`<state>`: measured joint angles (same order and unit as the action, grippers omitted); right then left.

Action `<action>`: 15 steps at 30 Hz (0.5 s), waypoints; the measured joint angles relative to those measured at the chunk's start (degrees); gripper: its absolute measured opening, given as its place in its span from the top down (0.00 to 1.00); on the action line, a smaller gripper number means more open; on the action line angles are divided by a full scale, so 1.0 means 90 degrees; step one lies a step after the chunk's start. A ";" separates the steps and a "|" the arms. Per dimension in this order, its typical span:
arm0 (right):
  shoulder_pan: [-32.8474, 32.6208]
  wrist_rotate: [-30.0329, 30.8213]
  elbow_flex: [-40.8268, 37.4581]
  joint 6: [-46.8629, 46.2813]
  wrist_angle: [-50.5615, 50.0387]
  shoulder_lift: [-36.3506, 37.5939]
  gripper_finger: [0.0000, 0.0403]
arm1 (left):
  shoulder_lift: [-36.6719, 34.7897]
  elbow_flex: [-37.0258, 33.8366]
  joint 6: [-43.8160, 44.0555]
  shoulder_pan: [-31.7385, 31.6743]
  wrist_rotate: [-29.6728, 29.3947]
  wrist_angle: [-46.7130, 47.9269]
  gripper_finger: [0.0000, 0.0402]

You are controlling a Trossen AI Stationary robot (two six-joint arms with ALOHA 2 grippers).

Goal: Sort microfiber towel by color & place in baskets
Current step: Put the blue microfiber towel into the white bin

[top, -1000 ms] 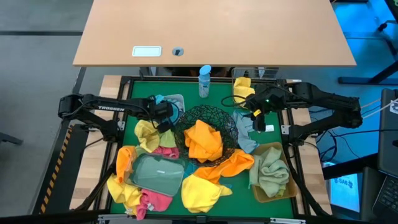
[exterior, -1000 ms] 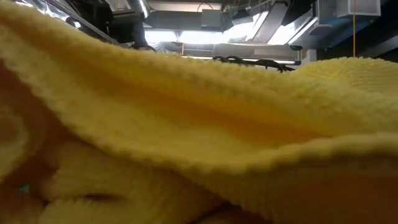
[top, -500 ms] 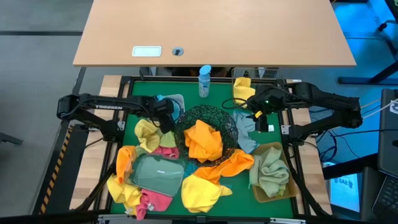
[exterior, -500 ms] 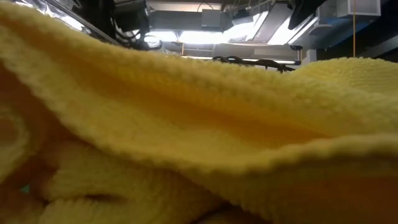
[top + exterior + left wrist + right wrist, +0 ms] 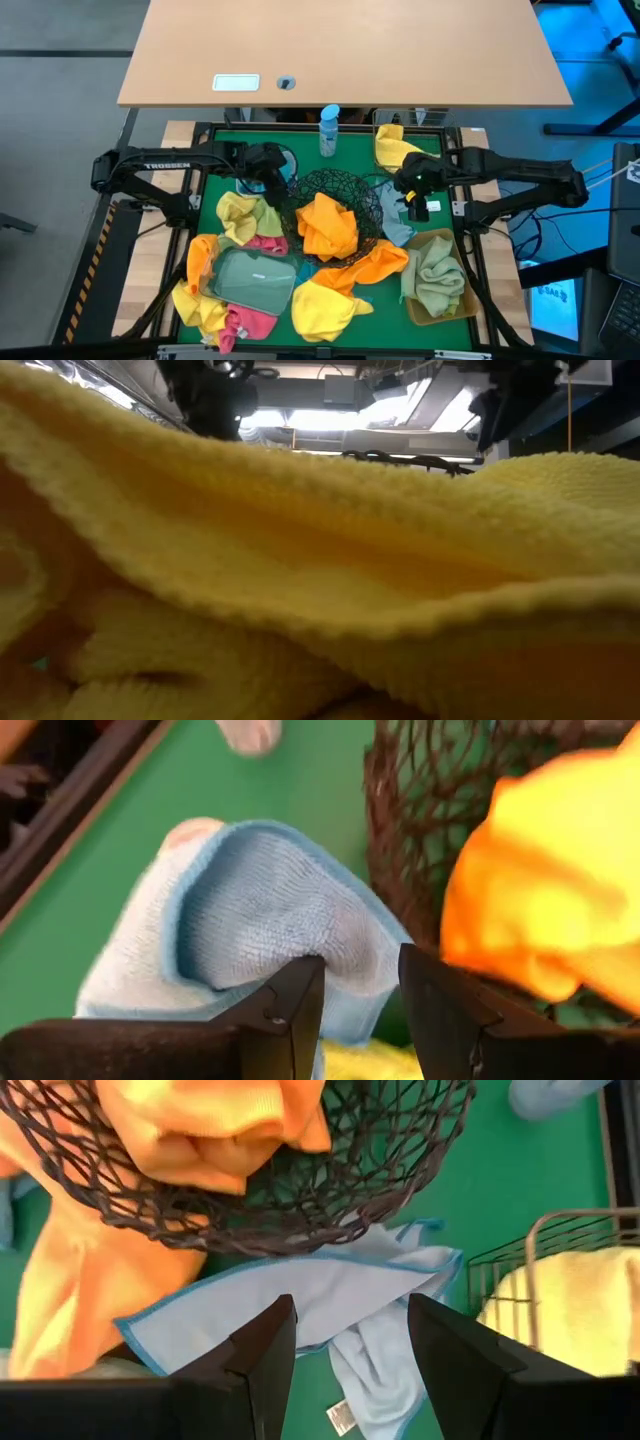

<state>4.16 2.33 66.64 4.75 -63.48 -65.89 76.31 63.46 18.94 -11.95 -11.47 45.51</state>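
Observation:
A black wire-mesh bowl (image 5: pixel 345 188) at the table's middle holds an orange towel (image 5: pixel 325 225). My left gripper (image 5: pixel 360 975) holds a light blue towel just left of the bowl, above the green mat, near the white tub (image 5: pixel 283 160). My right gripper (image 5: pixel 350 1315) is open above another light blue towel (image 5: pixel 330 1295), whose edge lies under the bowl's right side. Yellow, pink and orange towels lie around the clear tray (image 5: pixel 250 278).
A square wire basket (image 5: pixel 395 145) at the far right holds a yellow towel. The tan bin (image 5: pixel 437 275) at the near right holds green towels. A blue-capped bottle (image 5: pixel 328 130) stands at the far edge. A yellow towel (image 5: pixel 320 580) fills the low view.
My left gripper has risen and moved right toward the bowl, away from the yellow and pink towels. My right gripper has come down toward the light blue towel beside the bowl. Only the light blue towel in my left gripper has visibly moved.

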 joint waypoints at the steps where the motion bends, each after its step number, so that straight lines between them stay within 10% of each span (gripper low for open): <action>1: -0.0002 -0.0002 -0.0158 -0.0021 0.0122 0.0044 0.52 | 0.0000 0.0028 0.0000 0.0001 -0.0115 -0.0047 0.69; 15: 0.0000 -0.0100 -0.1076 -0.0051 0.0787 0.0091 0.52 | 0.0032 -0.0608 -0.0007 -0.0093 -0.1344 -0.0665 0.69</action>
<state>4.16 1.43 56.95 4.29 -56.40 -65.08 76.60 57.99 18.87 -12.80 -23.57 39.52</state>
